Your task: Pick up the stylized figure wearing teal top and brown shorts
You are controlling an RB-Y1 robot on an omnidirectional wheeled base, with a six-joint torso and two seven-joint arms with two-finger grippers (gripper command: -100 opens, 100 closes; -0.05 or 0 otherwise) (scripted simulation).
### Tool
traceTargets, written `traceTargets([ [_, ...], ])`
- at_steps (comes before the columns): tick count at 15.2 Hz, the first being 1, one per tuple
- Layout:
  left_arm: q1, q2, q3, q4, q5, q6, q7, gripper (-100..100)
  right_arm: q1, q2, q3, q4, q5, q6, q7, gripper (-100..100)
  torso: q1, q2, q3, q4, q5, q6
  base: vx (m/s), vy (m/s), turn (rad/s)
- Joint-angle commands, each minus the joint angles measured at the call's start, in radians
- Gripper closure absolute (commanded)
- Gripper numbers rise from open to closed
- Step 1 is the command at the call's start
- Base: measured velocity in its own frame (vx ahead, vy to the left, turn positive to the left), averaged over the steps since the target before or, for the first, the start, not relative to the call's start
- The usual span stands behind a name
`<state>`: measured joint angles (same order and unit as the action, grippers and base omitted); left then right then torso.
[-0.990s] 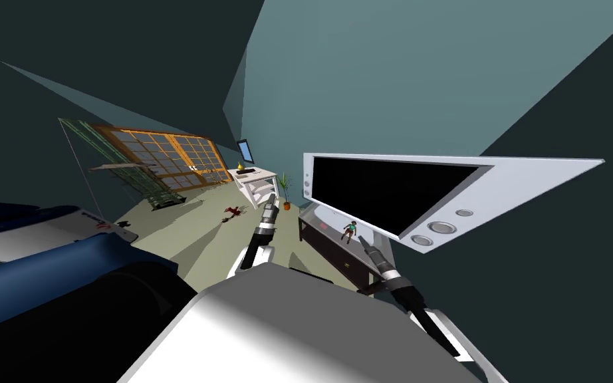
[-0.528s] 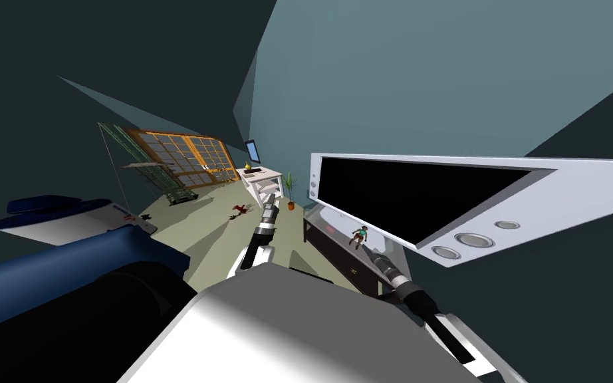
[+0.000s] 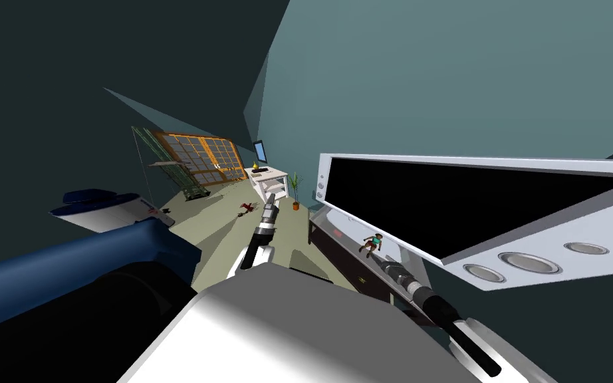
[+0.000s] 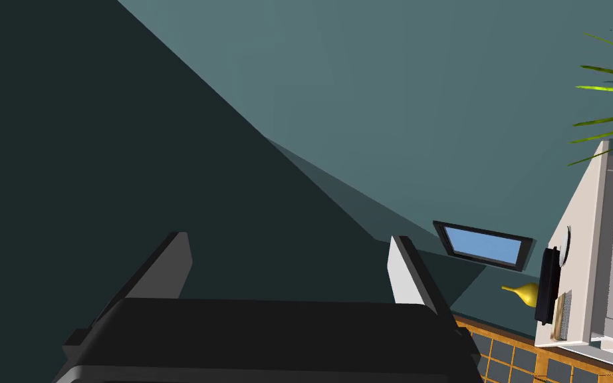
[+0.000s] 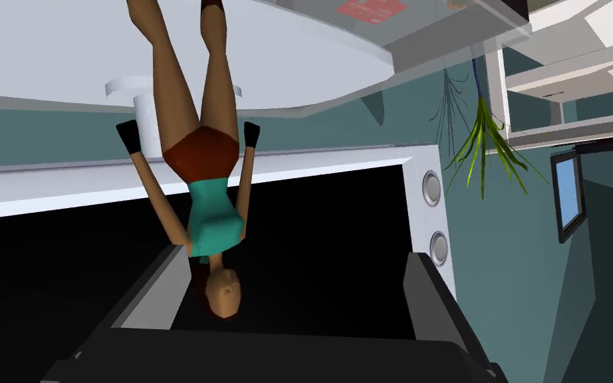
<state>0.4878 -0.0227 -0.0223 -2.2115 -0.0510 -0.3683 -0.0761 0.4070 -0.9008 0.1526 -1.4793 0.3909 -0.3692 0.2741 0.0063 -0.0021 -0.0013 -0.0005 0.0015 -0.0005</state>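
Television (image 3: 445,199) behind figure (image 5: 213,219); right jaws spread, near.

A wide white-framed television (image 3: 445,199) with a black screen is seen at three o'clock of the head view, with three round discs (image 3: 531,261) set in its frame. It is carried on a low dark cabinet (image 3: 338,256). At nine o'clock from the television a potted plant (image 3: 295,193) is stood on the pale green floor (image 3: 225,229), just beside a white tabletop (image 3: 268,174) on which a yellow vase (image 3: 255,165) is set. A blue-screened frame (image 3: 260,151) is hung on the teal wall (image 3: 431,80) at twelve o'clock from the vase. An orange-framed window (image 3: 205,156) is found at nine o'clock from the tabletop. A small red object (image 3: 246,208) lies on the floor at seven o'clock from it. A large dark blue shape (image 3: 66,256) is seen at eight o'clock of the view.
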Motion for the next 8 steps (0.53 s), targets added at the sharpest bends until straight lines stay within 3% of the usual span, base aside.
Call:
traceTargets([
  [1, 0.0, 0.0, 0.0, 0.0, 0.0, 0.0, 0.0, 0, 0.004, -0.029, 0.002, 0.024, 0.019, 0.002, 0.017, -100, 0.0, 0.0, 0.0, 0.0, 0.0, 0.0, 0.038, 0.081, 0.099],
  [6, 0.0, 0.0, 0.0, 0.0, 0.0, 0.0, 0.0, 0, -0.018, -0.152, 0.025, 0.146, 0.108, 0.013, 0.08, -100, 0.002, 0.0, 0.0, 0.0, 0.001, 0.0, 0.042, 0.103, 0.135],
  [8, 0.0, 0.0, 0.0, 0.0, 0.0, 0.0, 0.0, 0, -0.018, -0.156, 0.025, 0.15, 0.108, 0.013, 0.08, -100, 0.001, 0.0, 0.0, 0.0, 0.001, 0.0, 0.038, 0.072, 0.093],
])
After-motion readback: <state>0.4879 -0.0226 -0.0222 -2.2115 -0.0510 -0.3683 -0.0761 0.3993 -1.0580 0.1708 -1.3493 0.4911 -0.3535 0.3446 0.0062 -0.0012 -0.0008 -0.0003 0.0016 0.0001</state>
